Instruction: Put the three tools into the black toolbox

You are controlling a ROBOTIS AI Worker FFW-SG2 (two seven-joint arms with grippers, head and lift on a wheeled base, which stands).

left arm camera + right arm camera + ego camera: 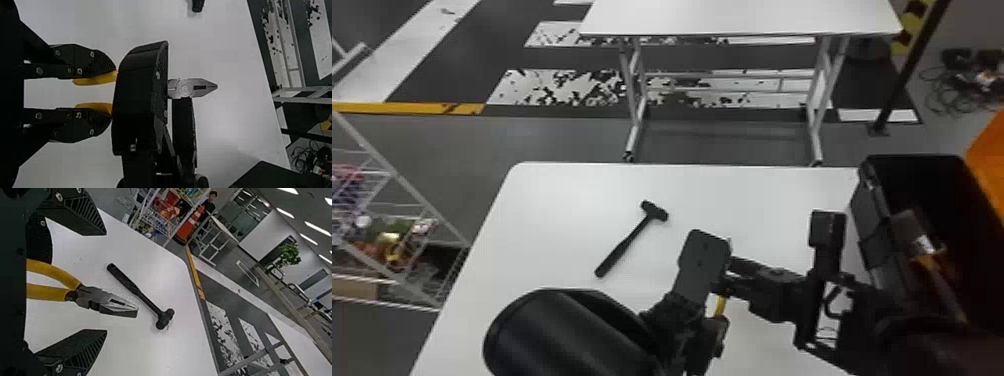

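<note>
Pliers (719,306), their yellow handle showing in the head view, sit between the left gripper (718,320) and right gripper (726,281), above the white table (557,200). The hammer (627,245) lies there, the black toolbox (871,215) to the right. Left wrist view: the left jaws pinch both handles (96,79). Right wrist view: the right jaws are spread wide—one either side of the pliers.

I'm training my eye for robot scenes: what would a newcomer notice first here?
Probably the yellow-handled pliers, gripped by the left hand while the right hand stands open around them. Next, the dark hammer lying on the white table, then the open black toolbox at the head view's right.
</note>
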